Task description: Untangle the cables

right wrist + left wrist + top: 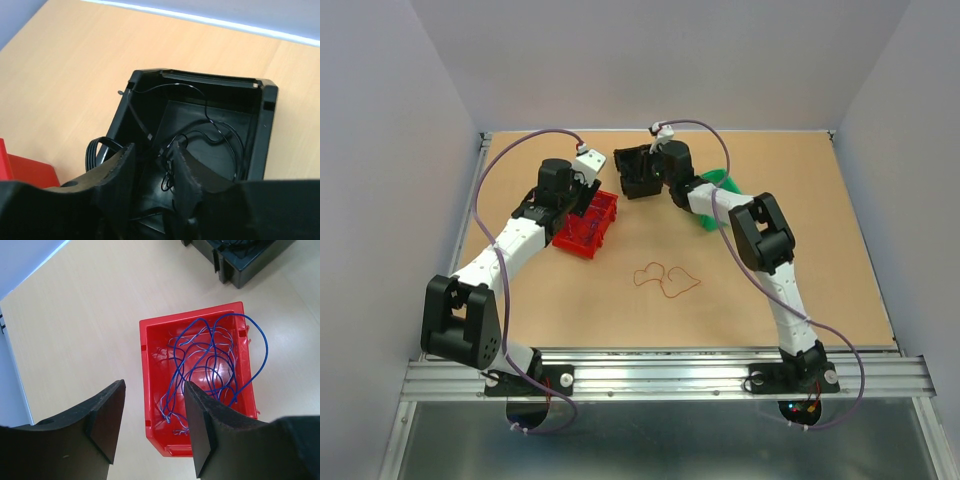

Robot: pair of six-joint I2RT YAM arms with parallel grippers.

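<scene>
Bright, even light from overhead, with only soft shadows on the table (840, 250). Bit of glare on the red bin (170, 437) floor. Pretty murky inside the black bin (267, 130). Slightly soft up close in both wrist views.

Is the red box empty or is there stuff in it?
Not empty. A tangle of thin blue wires lies inside the red box, with one loop hanging over its edge.
</scene>
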